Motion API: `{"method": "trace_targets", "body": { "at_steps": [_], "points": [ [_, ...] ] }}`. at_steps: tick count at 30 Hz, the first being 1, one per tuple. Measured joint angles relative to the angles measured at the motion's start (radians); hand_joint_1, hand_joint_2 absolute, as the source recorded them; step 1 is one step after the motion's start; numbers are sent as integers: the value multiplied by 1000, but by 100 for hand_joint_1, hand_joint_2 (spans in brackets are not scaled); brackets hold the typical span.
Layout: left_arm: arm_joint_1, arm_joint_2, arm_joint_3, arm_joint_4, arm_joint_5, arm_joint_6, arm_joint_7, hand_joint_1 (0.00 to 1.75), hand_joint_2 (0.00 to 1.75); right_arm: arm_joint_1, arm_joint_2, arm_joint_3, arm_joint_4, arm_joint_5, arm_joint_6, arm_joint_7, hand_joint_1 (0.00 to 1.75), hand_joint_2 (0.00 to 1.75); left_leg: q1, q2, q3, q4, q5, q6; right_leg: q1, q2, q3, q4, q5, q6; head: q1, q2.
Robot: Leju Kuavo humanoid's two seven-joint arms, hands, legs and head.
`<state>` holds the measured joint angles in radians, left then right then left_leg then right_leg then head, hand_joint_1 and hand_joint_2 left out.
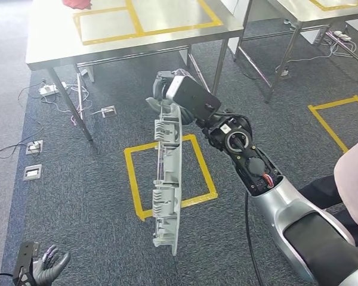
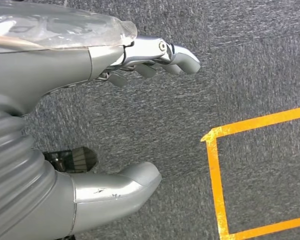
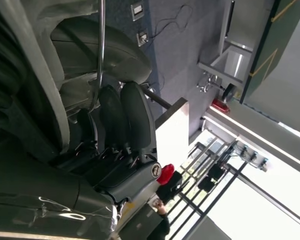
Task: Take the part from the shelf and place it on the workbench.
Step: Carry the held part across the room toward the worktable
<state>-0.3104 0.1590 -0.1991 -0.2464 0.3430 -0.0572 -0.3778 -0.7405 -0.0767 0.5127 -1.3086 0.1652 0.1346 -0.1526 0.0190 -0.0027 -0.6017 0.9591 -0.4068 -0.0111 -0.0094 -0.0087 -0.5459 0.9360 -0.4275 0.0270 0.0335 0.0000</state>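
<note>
Grey carpet [image 1: 101, 196] covers the floor, marked with a square of yellow tape [image 1: 170, 174] directly below the robot's raised arm. Beyond it stands a steel workbench [image 1: 55, 42] with yellow tape lines on its top and a red object at its far edge. Cables and a power strip [image 1: 49, 89] lie on the carpet under the bench, and floor sockets [image 1: 33, 171] sit to the left. A second bench [image 1: 303, 15] stands at the upper right, with another taped square [image 1: 337, 119] on the floor near it. A person's pale sleeve [image 1: 355, 179] shows at the right edge.

The right hand [image 1: 168, 95] grips the part [image 1: 168, 179] by its upper end and holds it up in the air, over the taped square and short of the workbench. The part is a long, narrow, light grey plastic moulding, slightly curved, hanging nearly upright. Its inner face shows ribs, clips and small box-shaped sections along the length. In the right wrist view, dark fingers [image 3: 137, 117] curl around the part's edge.

The left hand [image 1: 49, 265] hangs low by the robot's side above the carpet, holding nothing, with its fingers [image 2: 178, 55] loosely extended and apart from the thumb [image 2: 118, 187].
</note>
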Motion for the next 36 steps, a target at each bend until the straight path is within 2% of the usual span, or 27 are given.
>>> {"method": "trace_targets", "body": {
  "at_steps": [13,17,20,21,22,24,25,26,27,28,29,30,31,32,34,36],
  "points": [
    [-1,6,0,0,0,-5,-2,0,175,-3,0,-7,-1,4,8,-3,175,175,-3,0,0,3,-2,3,-3,0,1,-1,0,2,-2,0],
    [0,12,0,0,0,-4,-4,0,175,-9,0,-10,-7,4,9,-3,175,175,-7,0,-1,5,-5,8,-9,-1,3,-1,-2,8,-3,0],
    [-1,16,0,0,0,-4,-4,0,175,-16,0,-10,-15,4,9,-3,175,175,-5,0,8,-6,-5,19,-11,-2,4,-2,-7,17,-4,0],
    [-2,17,0,0,0,-4,-5,0,175,-19,-1,-11,-17,4,8,-3,175,175,-2,0,16,-13,-4,23,-11,-1,-3,17,-18,20,-2,0],
    [-3,17,0,-1,-1,-4,-5,0,175,-23,-1,-13,-20,4,8,-3,175,175,0,0,24,-19,-4,28,-11,2,-22,58,-39,22,2,0],
    [-4,16,0,-1,-2,-4,-6,0,175,-28,-3,-18,-24,4,5,-1,175,175,1,1,34,-22,-8,33,-12,5,-94,204,-99,25,10,0],
    [-4,16,0,-1,-3,-4,-5,0,175,-29,-4,-21,-27,4,4,0,175,175,0,0,38,-22,-11,34,-12,5,-132,274,-119,27,13,0],
    [-4,15,0,-1,-4,-4,-5,0,175,-29,-5,-23,-32,4,3,1,175,175,1,-2,43,-21,-14,34,-13,5,-158,315,-121,27,14,0],
    [-4,14,0,0,-5,-4,-4,0,175,-30,-7,-25,-37,3,3,2,175,175,2,-4,49,-21,-19,31,-13,5,-164,312,-101,27,16,0],
    [-3,13,0,0,-5,-4,-4,0,175,-32,-8,-27,-43,2,3,4,175,175,3,-7,56,-19,-25,27,-14,5,-150,266,-61,26,19,0],
    [-3,13,0,0,-5,-4,-4,0,175,-36,-10,-29,-50,1,3,6,175,175,5,-10,63,-17,-33,22,-15,5,-124,192,-14,25,24,0],
    [-4,13,0,0,-5,-4,-4,0,175,-40,-12,-31,-58,0,4,8,175,175,4,-12,68,-13,-40,16,-13,7,-93,124,21,23,28,0],
    [-4,13,0,0,-5,-2,-4,0,175,-43,-14,-34,-67,-1,4,12,175,175,3,-14,69,-10,-46,10,-13,8,-67,68,38,19,31,0],
    [-4,13,0,0,-5,-1,-4,0,175,-44,-15,-36,-77,-2,4,15,175,175,1,-15,67,-7,-48,4,-11,10,-53,40,40,14,30,0],
    [-4,12,0,0,-6,2,-3,0,175,-43,-18,-39,-100,-2,4,26,175,175,1,-15,63,-7,-49,-6,-8,12,-46,29,26,0,27,0],
    [-4,12,0,-1,-8,2,-2,0,175,-41,-20,-43,-126,-2,4,36,175,175,3,-10,55,9,-63,-15,-10,12,-41,25,23,-13,21,0]
  ]
}}
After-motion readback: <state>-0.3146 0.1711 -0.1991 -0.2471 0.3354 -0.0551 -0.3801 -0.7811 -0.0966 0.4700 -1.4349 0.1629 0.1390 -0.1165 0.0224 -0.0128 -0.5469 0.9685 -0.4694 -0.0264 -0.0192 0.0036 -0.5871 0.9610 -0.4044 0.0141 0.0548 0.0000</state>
